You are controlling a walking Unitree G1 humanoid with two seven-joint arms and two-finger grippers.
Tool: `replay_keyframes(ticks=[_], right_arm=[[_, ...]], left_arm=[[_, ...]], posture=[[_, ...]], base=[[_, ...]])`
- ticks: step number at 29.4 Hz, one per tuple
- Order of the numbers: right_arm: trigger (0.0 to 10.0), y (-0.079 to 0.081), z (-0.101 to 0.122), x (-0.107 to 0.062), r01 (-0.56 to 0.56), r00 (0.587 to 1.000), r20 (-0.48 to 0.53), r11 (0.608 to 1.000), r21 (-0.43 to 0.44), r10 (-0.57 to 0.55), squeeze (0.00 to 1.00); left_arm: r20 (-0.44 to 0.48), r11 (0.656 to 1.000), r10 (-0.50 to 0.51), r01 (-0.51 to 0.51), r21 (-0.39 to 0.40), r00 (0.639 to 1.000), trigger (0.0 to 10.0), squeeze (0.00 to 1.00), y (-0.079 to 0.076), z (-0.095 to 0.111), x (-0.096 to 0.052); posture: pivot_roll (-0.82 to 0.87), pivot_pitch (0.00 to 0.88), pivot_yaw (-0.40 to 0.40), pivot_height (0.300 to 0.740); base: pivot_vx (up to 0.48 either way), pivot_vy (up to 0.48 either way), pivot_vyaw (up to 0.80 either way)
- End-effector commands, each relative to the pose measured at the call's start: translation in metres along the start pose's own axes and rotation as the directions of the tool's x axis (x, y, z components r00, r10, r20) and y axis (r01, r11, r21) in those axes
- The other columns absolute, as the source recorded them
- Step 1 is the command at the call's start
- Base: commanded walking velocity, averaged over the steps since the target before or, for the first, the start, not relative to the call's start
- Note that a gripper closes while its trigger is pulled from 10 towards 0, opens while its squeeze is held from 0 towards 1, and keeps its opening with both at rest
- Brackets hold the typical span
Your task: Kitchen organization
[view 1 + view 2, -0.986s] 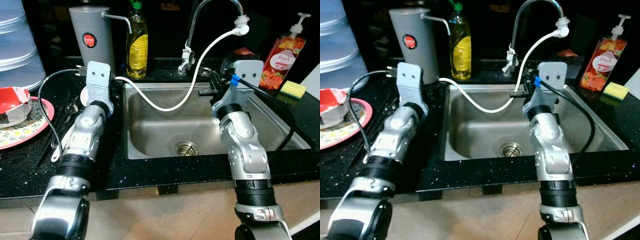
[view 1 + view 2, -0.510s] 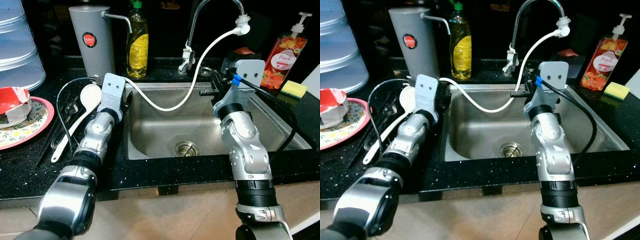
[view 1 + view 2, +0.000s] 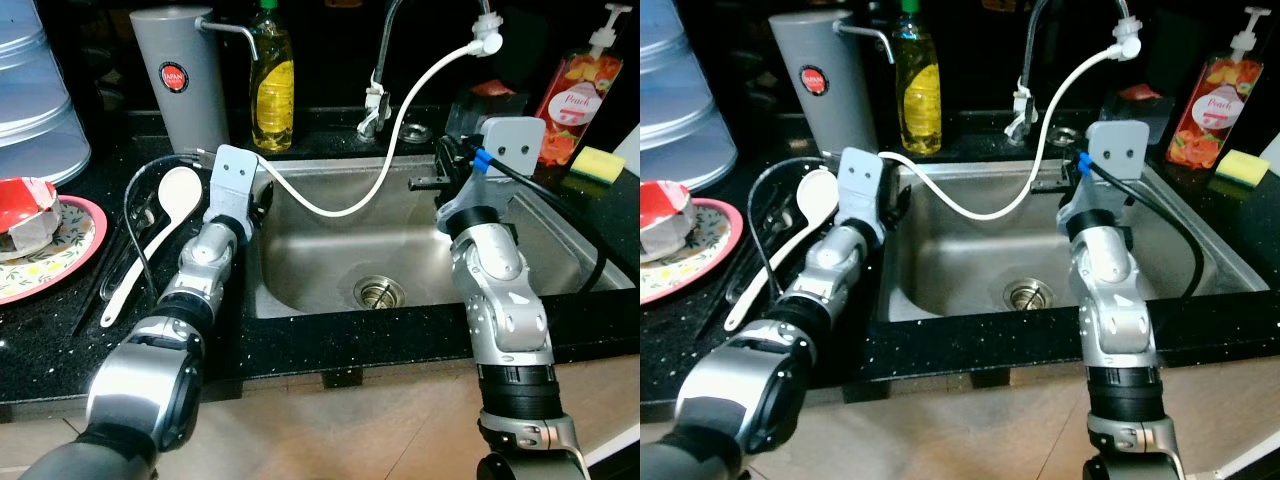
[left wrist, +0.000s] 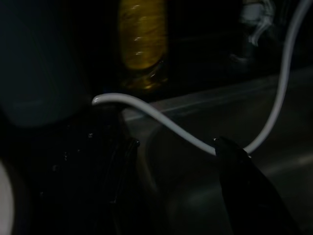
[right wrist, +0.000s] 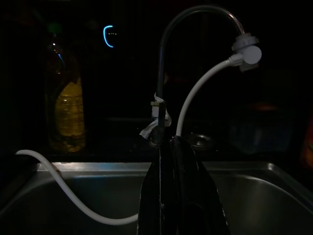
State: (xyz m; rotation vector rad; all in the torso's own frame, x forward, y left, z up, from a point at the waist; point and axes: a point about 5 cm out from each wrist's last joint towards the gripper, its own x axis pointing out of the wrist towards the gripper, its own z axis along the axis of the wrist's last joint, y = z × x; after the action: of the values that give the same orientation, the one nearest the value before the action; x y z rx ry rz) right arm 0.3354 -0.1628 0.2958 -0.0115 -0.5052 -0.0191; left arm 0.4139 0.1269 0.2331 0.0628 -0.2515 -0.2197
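With fingers apart, the left gripper (image 4: 171,181) sits just under the white hose (image 4: 161,120), which may snag; the right gripper (image 5: 177,191) is pressed together.

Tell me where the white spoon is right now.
In the left eye view, the white spoon lies on the black counter left of the sink, between the pink plate and the left arm.

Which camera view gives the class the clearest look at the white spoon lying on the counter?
The left eye view shows it best: the white spoon lies whole on the black counter between the plate and the left arm. The right eye view shows it too, just as whole. The left wrist view catches a pale sliver at its edge.
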Motion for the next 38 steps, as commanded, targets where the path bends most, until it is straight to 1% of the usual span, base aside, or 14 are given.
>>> replay_keyframes(ticks=[1, 2, 4, 5, 6, 9, 13, 15, 19, 24, 27, 30, 34, 38], right_arm=[[10.0, -0.003, 0.002, -0.003, 0.008, 1.000, -0.004, 1.000, -0.013, -0.008, 0.00], [10.0, -0.004, 0.002, -0.003, 0.009, 1.000, -0.005, 1.000, -0.016, -0.009, 0.00], [10.0, -0.006, 0.003, -0.004, 0.013, 1.000, -0.004, 1.000, -0.021, -0.013, 0.00], [10.0, -0.007, 0.003, -0.004, 0.015, 1.000, -0.004, 1.000, -0.023, -0.015, 0.00], [10.0, -0.007, 0.003, -0.004, 0.015, 1.000, -0.004, 1.000, -0.023, -0.015, 0.00], [10.0, -0.006, 0.004, -0.006, 0.018, 1.000, 0.000, 0.999, -0.029, -0.018, 0.00], [10.0, -0.007, 0.005, -0.007, 0.024, 1.000, 0.001, 0.999, -0.032, -0.024, 0.00], [10.0, -0.009, 0.007, -0.009, 0.032, 0.999, 0.003, 0.999, -0.036, -0.032, 0.00], [10.0, -0.010, 0.007, -0.010, 0.035, 0.999, 0.002, 0.999, -0.037, -0.035, 0.00], [10.0, -0.009, 0.007, -0.011, 0.034, 0.999, -0.001, 0.999, -0.037, -0.034, 0.00], [10.0, -0.009, 0.006, -0.012, 0.035, 0.999, -0.003, 0.999, -0.037, -0.035, 0.00], [10.0, -0.009, 0.007, -0.012, 0.037, 0.999, -0.004, 0.999, -0.038, -0.037, 0.00], [10.0, -0.010, 0.007, -0.014, 0.041, 0.999, -0.009, 0.998, -0.039, -0.042, 0.00], [10.0, -0.011, 0.007, -0.015, 0.044, 0.999, -0.011, 0.998, -0.040, -0.044, 0.00]], left_arm=[[-0.025, 0.997, 0.034, -0.036, -0.075, 0.999, 10.0, 0.00, 0.000, 0.002, 0.004], [-0.031, 0.995, 0.043, -0.046, -0.090, 0.999, 10.0, 0.00, 0.001, 0.003, 0.005], [-0.048, 0.996, 0.003, -0.008, -0.093, 0.999, 10.0, 0.00, -0.005, 0.002, 0.006], [-0.052, 0.998, -0.023, 0.019, -0.067, 0.998, 10.0, 0.00, -0.008, 0.001, 0.006], [-0.052, 0.998, -0.023, 0.019, -0.067, 0.998, 10.0, 0.00, -0.008, 0.001, 0.006], [-0.087, 0.996, -0.087, 0.089, 0.018, 0.992, 10.0, 0.00, -0.019, -0.010, 0.002], [-0.125, 0.996, -0.090, 0.091, 0.007, 0.988, 10.0, 0.00, -0.019, -0.018, -0.001], [-0.160, 0.998, -0.053, 0.048, -0.036, 0.986, 10.0, 0.00, -0.012, -0.024, -0.003], [-0.177, 0.998, -0.037, 0.028, -0.051, 0.983, 10.0, 0.00, -0.010, -0.026, -0.004], [-0.192, 0.998, -0.063, 0.061, -0.018, 0.979, 10.0, 0.00, -0.015, -0.030, -0.006], [-0.197, 0.995, -0.085, 0.092, 0.025, 0.977, 10.0, 0.00, -0.020, -0.032, -0.006], [-0.204, 0.994, -0.091, 0.102, 0.047, 0.975, 10.0, 0.00, -0.021, -0.033, -0.007], [-0.239, 0.985, -0.103, 0.132, 0.107, 0.965, 10.0, 0.00, -0.022, -0.041, -0.011], [-0.232, 0.983, -0.109, 0.140, 0.122, 0.967, 10.0, 0.00, -0.024, -0.039, -0.010]], posture=[[-0.16, 0.116, 0.020, 0.740], [-0.16, 0.116, 0.020, 0.740], [-0.17, 0.117, 0.022, 0.740], [-0.18, 0.117, 0.024, 0.740], [-0.18, 0.117, 0.024, 0.740], [-0.20, 0.120, 0.035, 0.740], [-0.21, 0.122, 0.038, 0.740], [-0.22, 0.126, 0.044, 0.740], [-0.22, 0.129, 0.045, 0.740], [-0.22, 0.134, 0.047, 0.740], [-0.23, 0.137, 0.049, 0.740], [-0.23, 0.137, 0.049, 0.740], [-0.23, 0.142, 0.053, 0.740], [-0.23, 0.147, 0.053, 0.740]], base=[[0.000, 0.000, 0.00], [0.000, 0.000, 0.00], [0.000, 0.000, 0.00], [0.000, 0.000, 0.00], [0.000, 0.000, 0.00], [0.000, 0.000, 0.00], [0.000, 0.000, 0.00], [0.000, 0.000, 0.00], [0.000, 0.000, 0.00], [0.000, 0.000, 0.00], [0.000, 0.000, 0.00], [0.000, 0.000, 0.00], [0.000, 0.000, 0.00], [0.000, 0.000, 0.00]])
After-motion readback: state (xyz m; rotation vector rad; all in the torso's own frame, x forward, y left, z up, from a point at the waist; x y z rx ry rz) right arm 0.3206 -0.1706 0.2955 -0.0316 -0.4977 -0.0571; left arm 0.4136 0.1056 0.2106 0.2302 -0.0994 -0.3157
